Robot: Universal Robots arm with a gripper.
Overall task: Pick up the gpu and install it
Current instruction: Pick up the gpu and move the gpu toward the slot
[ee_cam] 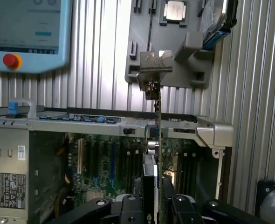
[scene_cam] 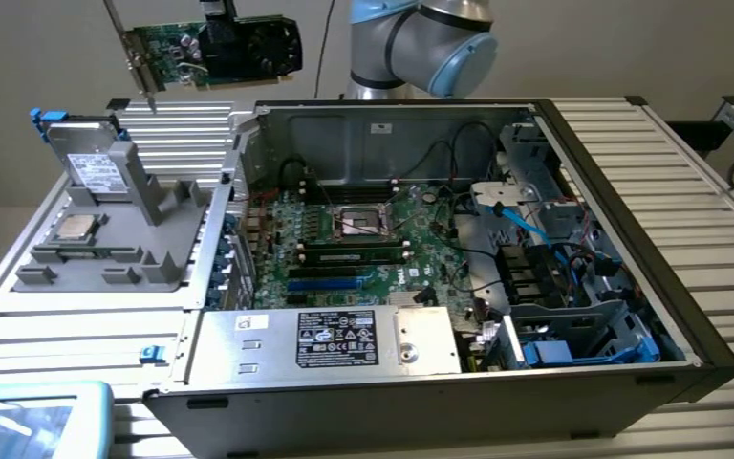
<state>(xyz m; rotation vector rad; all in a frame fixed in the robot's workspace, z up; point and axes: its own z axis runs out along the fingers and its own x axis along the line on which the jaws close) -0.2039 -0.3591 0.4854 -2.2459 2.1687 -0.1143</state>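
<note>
Hovering upper left in the exterior view, the gripper (ee_cam: 157, 199) is pinching the gpu (scene_cam: 169, 50); alignment over the motherboard (scene_cam: 434, 251) is pending.

arm (scene_cam: 424, 43): raised, elbow bent | end effector (ee_cam: 154, 204): clamped, pointing down

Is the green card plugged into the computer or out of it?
Out. The gpu hangs in the fingers, up in the air above the open case.
</note>
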